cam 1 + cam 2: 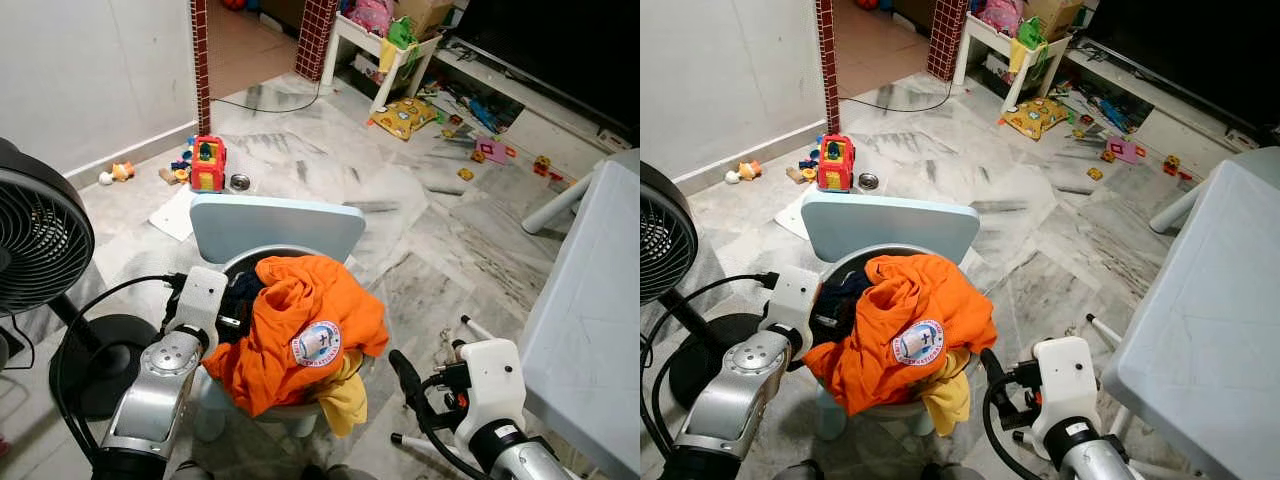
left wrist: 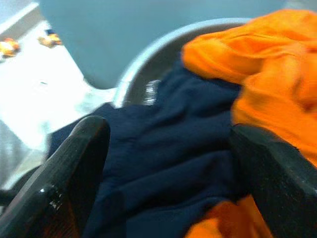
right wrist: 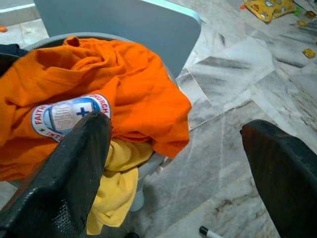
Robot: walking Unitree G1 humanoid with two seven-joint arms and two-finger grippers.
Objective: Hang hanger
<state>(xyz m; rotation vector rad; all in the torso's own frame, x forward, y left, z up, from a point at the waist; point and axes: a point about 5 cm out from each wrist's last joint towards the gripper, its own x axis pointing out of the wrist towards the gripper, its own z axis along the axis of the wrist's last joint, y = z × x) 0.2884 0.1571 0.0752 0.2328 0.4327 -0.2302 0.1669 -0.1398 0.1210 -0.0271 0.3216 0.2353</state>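
Note:
A grey basin point(image 1: 252, 259) sits on a small light-blue chair point(image 1: 277, 226). Piled in it are an orange shirt point(image 1: 300, 320) with a round badge, a dark navy garment point(image 2: 168, 163) and a yellow garment point(image 1: 346, 396) hanging over the front. My left gripper point(image 2: 168, 144) reaches into the basin's left side, open, its fingers point(image 2: 79, 163) straddling the navy cloth. My right gripper point(image 3: 178, 134) hovers low to the right of the chair, open and holding nothing, pointed at the orange shirt point(image 3: 109, 84).
A black standing fan point(image 1: 35, 240) is close on my left. A white table point(image 1: 590, 300) edges in on the right, with thin white legs point(image 1: 478, 330) beside it. Toys point(image 1: 208, 165) and a yellow cushion point(image 1: 405, 117) litter the marble floor beyond.

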